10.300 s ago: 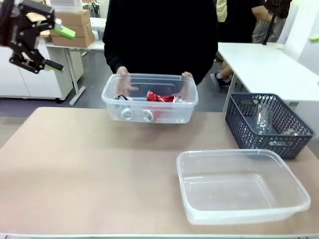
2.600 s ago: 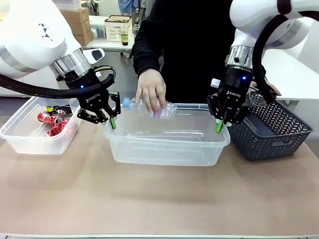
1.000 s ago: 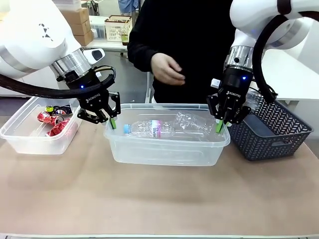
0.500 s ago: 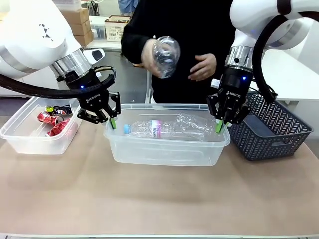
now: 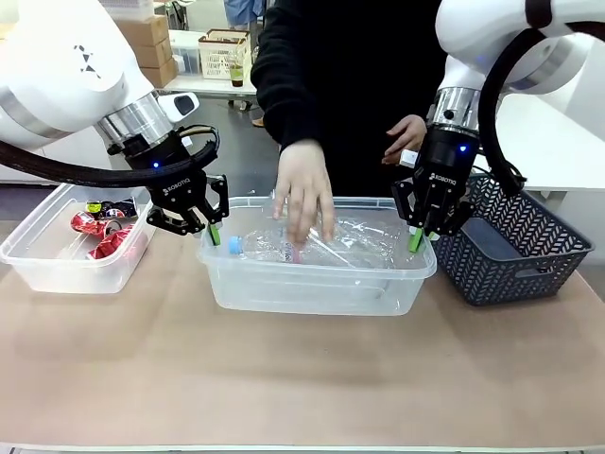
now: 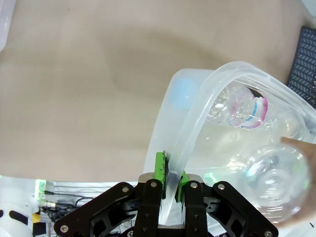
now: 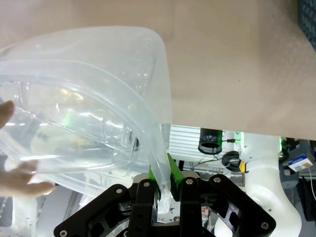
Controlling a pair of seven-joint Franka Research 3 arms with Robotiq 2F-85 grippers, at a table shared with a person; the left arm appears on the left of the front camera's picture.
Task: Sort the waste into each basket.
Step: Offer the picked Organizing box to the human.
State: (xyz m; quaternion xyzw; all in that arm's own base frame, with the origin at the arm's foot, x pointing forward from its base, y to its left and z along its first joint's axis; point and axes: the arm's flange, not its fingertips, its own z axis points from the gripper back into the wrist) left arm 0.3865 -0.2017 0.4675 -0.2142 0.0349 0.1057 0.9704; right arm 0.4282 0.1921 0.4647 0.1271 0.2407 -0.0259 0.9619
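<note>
You are seeing the left gripper pinching the left rim of the middle clear tub, and the right gripper clamping its right rim. The person's hand is reaching into that tub onto the clear bottles. Crushed cans are lying in the second tub at the table's left edge.

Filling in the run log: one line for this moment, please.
left gripper: shut on clear plastic tub rim | right gripper: same | person's hand: placing clear plastic bottle inside
</note>
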